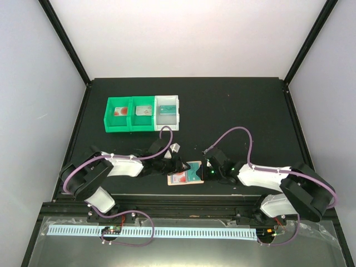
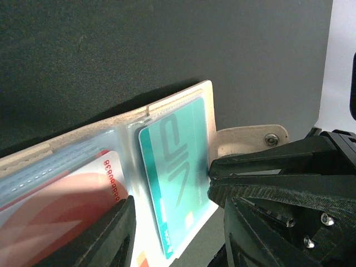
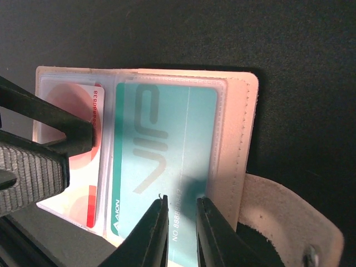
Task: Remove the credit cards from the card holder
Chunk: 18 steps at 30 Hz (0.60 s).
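Note:
The tan card holder (image 1: 186, 175) lies open on the black table between my two grippers, its tab (image 3: 278, 217) to one side. A teal credit card (image 3: 167, 150) sits in one clear pocket and a red-pink one (image 3: 72, 105) in the pocket beside it. My right gripper (image 3: 182, 214) stands over the teal card's lower part, its jaws a narrow gap apart, tips at the card's face and nothing between them. My left gripper (image 2: 173, 200) is open over the red-pink card's half of the holder. One of its fingers (image 3: 72, 133) rests on the red-pink card.
A green two-compartment bin (image 1: 129, 123) and a white bin (image 1: 168, 122) stand side by side at the back left, each compartment with a small flat card-like piece in it. Black frame posts and pale walls enclose the table.

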Each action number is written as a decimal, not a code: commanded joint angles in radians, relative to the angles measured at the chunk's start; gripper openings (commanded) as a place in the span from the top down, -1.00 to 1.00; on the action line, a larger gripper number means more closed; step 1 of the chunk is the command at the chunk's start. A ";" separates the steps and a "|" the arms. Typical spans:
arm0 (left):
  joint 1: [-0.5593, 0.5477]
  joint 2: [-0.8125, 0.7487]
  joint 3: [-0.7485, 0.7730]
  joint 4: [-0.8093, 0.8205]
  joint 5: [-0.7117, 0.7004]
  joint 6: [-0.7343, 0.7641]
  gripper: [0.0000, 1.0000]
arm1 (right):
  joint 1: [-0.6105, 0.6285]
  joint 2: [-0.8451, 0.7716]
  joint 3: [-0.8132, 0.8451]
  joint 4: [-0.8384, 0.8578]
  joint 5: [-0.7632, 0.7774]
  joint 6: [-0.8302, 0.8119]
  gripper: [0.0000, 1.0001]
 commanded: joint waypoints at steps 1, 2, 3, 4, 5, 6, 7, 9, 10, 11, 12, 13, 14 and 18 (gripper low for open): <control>0.002 0.031 -0.019 0.002 -0.015 0.004 0.08 | 0.003 0.026 -0.004 0.007 0.018 -0.009 0.72; 0.001 0.030 -0.023 0.009 -0.015 -0.002 0.08 | 0.003 0.032 -0.006 0.003 0.019 -0.007 0.73; -0.001 0.030 -0.027 0.018 -0.017 -0.008 0.08 | 0.003 0.034 -0.010 0.003 0.019 -0.006 0.73; -0.004 0.030 -0.032 0.027 -0.019 -0.014 0.08 | 0.003 0.034 -0.014 0.007 0.017 -0.002 0.74; -0.006 0.032 -0.034 0.034 -0.022 -0.018 0.08 | 0.003 0.031 -0.019 0.011 0.016 0.002 0.74; -0.006 0.035 -0.035 0.037 -0.024 -0.022 0.08 | 0.003 0.029 -0.021 0.015 0.014 0.004 0.74; -0.007 0.039 -0.035 0.040 -0.024 -0.025 0.08 | 0.002 0.029 -0.022 0.017 0.012 0.005 0.74; -0.008 0.048 -0.035 0.047 -0.025 -0.029 0.09 | 0.002 0.029 -0.021 0.020 0.009 0.008 0.75; -0.008 0.051 -0.036 0.051 -0.022 -0.032 0.08 | 0.003 0.029 -0.021 0.023 0.006 0.010 0.75; -0.008 0.054 -0.038 0.057 -0.021 -0.035 0.08 | 0.003 0.030 -0.023 0.031 0.002 0.013 0.75; -0.008 0.057 -0.041 0.065 -0.018 -0.039 0.09 | 0.003 0.030 -0.025 0.037 -0.001 0.016 0.75; -0.008 0.058 -0.045 0.074 -0.016 -0.044 0.09 | 0.002 0.031 -0.029 0.042 -0.005 0.019 0.75; -0.008 0.060 -0.049 0.086 -0.012 -0.049 0.09 | 0.003 0.031 -0.031 0.047 -0.008 0.021 0.75; -0.010 0.066 -0.064 0.137 0.000 -0.079 0.16 | 0.002 0.035 -0.036 0.054 -0.013 0.025 0.76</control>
